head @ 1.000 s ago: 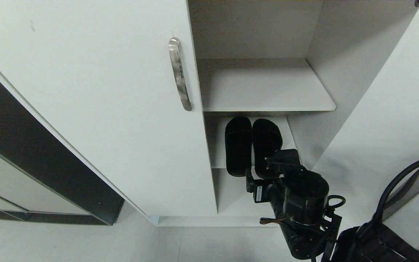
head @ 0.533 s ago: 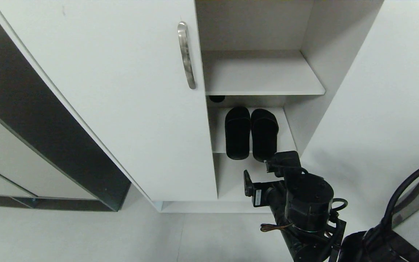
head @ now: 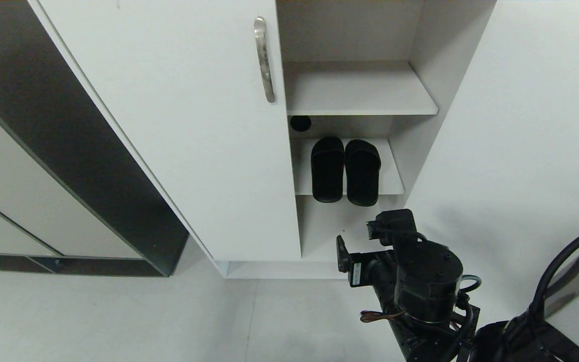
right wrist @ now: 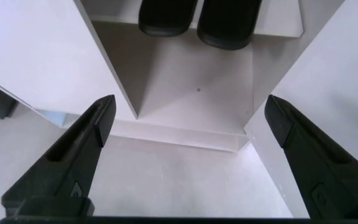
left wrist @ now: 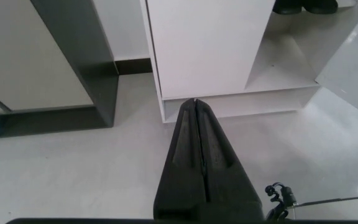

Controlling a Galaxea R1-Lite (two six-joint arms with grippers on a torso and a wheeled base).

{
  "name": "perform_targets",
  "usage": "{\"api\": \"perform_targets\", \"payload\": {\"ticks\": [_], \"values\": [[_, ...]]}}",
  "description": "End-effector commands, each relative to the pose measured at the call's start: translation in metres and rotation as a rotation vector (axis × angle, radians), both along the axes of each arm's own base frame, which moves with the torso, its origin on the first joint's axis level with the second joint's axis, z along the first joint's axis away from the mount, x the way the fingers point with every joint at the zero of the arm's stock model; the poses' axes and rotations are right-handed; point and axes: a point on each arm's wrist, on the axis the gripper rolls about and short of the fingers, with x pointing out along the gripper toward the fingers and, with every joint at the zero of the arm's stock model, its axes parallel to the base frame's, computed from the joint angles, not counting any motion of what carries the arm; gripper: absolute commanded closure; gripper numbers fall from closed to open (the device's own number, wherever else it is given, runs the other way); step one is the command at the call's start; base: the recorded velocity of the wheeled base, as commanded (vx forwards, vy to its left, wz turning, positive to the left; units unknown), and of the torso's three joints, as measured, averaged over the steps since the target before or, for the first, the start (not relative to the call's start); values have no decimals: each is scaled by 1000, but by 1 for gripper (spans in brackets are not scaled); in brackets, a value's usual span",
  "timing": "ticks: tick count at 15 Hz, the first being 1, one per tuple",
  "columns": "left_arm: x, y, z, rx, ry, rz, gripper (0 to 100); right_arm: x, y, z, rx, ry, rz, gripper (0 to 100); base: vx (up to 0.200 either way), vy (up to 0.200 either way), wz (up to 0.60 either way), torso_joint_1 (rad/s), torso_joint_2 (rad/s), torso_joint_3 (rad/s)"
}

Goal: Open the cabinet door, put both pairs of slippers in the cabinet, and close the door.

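Note:
A pair of black slippers point(head: 345, 171) lies side by side on the cabinet's middle shelf point(head: 392, 173), toes inward; their heels also show as the slippers point(right wrist: 194, 15) in the right wrist view. The right cabinet door point(head: 520, 125) stands open, and the left door point(head: 179, 125) with its metal handle point(head: 264, 60) is closed. My right gripper point(head: 365, 246) hangs open and empty just outside the cabinet, below and in front of the slippers, its fingers point(right wrist: 73, 162) spread wide. My left gripper point(left wrist: 196, 106) is shut with nothing in it, low over the floor in front of the left door.
A small dark hole shows in the back wall under the upper shelf point(head: 360, 95). The bottom compartment point(right wrist: 197, 93) is bare. A dark panel point(head: 68, 151) flanks the cabinet on the left. Open floor point(head: 169, 322) lies in front.
The head camera has drawn back from the cabinet. My right gripper, which overlapped the slippers' heels, now stands apart below them; the slippers stay on the shelf.

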Motion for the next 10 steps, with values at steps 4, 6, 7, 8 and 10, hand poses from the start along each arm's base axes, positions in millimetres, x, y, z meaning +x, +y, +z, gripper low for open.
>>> {"api": "perform_targets", "payload": {"ticks": [4,6,7,8,10], "values": [[0,0,0,1,0,0,100,0,0,-1,-1,2,1,0,0,0,0,0,0,0],[0,0,0,1,0,0,100,0,0,-1,-5,4,1,0,0,0,0,0,0,0],[0,0,0,1,0,0,100,-1,-1,-3,-10,7,1,0,0,0,0,0,0,0],[0,0,0,1,0,0,100,-1,-1,-3,-10,7,1,0,0,0,0,0,0,0],[0,0,0,1,0,0,100,-1,-1,-3,-12,9,1,0,0,0,0,0,0,0]]}}
